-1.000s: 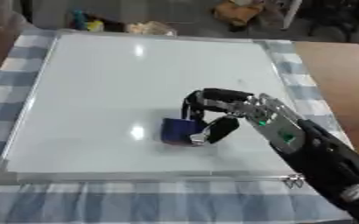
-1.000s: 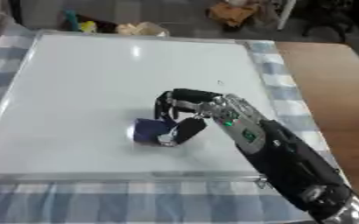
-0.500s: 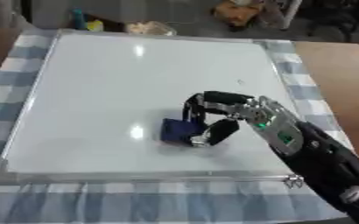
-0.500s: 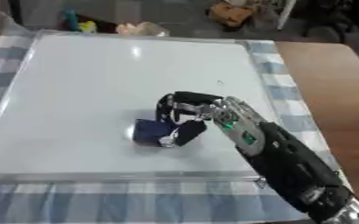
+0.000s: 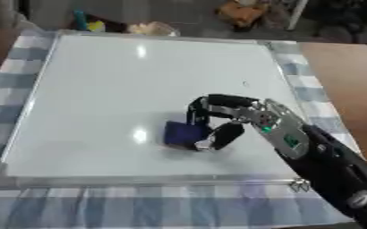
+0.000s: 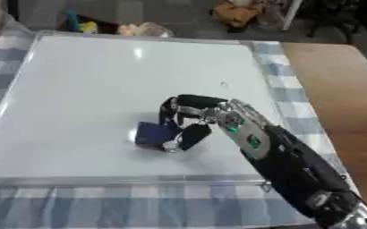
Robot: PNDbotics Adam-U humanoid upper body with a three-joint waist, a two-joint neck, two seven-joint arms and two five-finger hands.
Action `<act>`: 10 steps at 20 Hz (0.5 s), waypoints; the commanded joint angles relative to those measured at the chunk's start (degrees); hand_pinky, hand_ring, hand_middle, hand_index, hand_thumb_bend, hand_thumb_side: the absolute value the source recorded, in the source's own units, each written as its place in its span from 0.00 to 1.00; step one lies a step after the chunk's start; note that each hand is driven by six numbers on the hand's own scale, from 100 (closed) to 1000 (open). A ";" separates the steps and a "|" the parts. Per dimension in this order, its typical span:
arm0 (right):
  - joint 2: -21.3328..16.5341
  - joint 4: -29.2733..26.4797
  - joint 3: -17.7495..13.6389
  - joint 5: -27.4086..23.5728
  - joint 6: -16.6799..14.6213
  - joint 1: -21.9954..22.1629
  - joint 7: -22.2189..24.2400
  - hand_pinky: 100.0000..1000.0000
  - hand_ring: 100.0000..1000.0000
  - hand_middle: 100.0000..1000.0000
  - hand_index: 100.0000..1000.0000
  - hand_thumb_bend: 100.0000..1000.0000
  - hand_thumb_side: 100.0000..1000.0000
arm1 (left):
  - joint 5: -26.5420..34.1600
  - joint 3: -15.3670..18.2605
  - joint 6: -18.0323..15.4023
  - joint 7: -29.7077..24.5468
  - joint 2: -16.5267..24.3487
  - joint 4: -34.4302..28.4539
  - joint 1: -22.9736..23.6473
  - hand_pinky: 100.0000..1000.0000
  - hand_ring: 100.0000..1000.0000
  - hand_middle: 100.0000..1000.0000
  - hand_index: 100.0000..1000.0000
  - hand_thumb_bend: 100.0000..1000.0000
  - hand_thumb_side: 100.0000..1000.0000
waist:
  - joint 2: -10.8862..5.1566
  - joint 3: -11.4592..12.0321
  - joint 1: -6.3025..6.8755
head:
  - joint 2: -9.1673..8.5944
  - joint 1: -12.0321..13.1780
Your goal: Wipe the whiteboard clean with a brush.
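The brush (image 5: 181, 134), a dark blue block, is held in the curled fingers (image 5: 218, 99) and thumb of the right hand (image 5: 245, 117), flat on the whiteboard (image 5: 100, 80) just below its middle, toward 5 o'clock. The fingers arch over its top and right side; the thumb is seen at its lower right corner. White board lies free from 9 through 12 to 2 o'clock. The near frame edge is close at 6 o'clock. A checked cloth (image 5: 30, 205) is seen beneath the board. The left hand is out of sight.
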 commanded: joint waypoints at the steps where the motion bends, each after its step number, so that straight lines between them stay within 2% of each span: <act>1: -0.87 -1.06 -0.25 0.77 -0.21 -0.59 0.30 0.53 0.62 0.62 0.19 0.26 0.49 | 0.24 0.37 -0.04 -0.01 0.63 -0.87 -0.80 0.50 0.48 0.53 0.66 0.61 0.95 | -0.65 -0.06 0.24 | 0.07 0.05; 10: -0.79 -1.03 -0.22 1.48 -0.47 -0.50 0.45 0.52 0.61 0.61 0.19 0.25 0.47 | 0.26 0.38 -0.04 0.00 0.63 -0.90 -0.78 0.50 0.48 0.53 0.66 0.61 0.95 | -0.66 -0.13 0.21 | 0.11 0.07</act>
